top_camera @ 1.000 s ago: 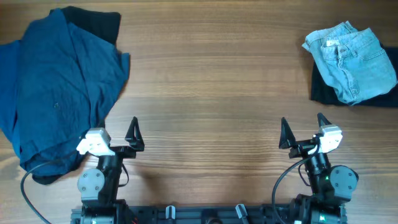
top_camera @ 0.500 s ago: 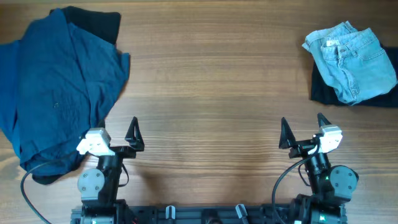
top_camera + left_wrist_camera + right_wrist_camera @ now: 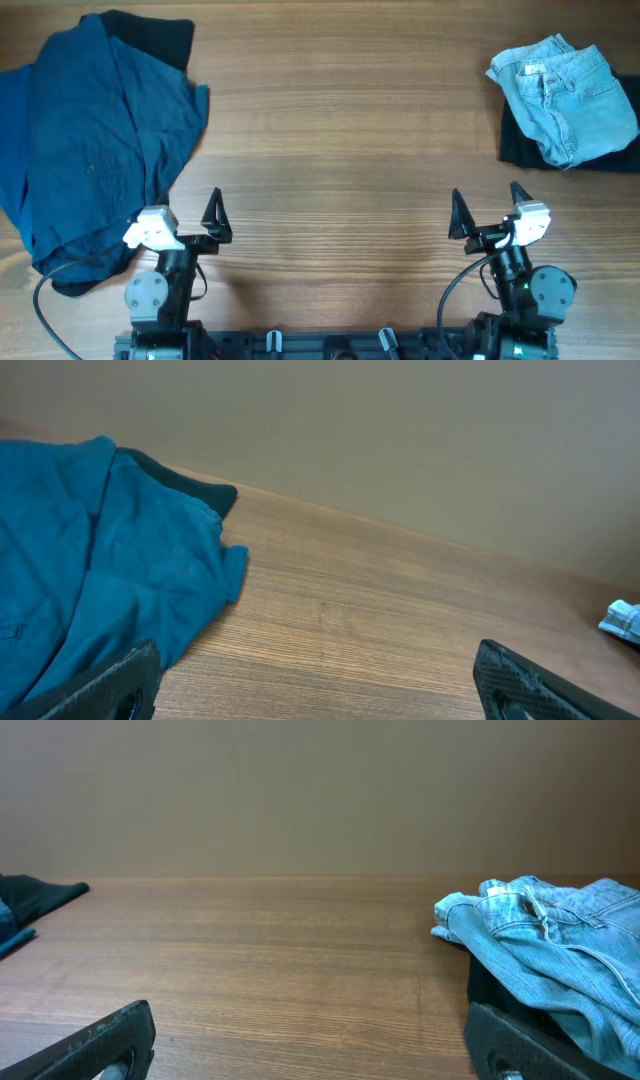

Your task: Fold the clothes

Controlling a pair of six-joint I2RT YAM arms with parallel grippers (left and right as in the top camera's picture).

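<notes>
The light-blue denim shorts lie bunched at the far right of the table on a black garment; the shorts also show in the right wrist view. A dark blue garment lies spread at the far left over a black one, and shows in the left wrist view. My left gripper is open and empty near the front edge, right of the blue garment. My right gripper is open and empty, well in front of the shorts.
The wooden table is bare between the two piles. The arm bases stand along the front edge. A plain beige wall stands behind the table.
</notes>
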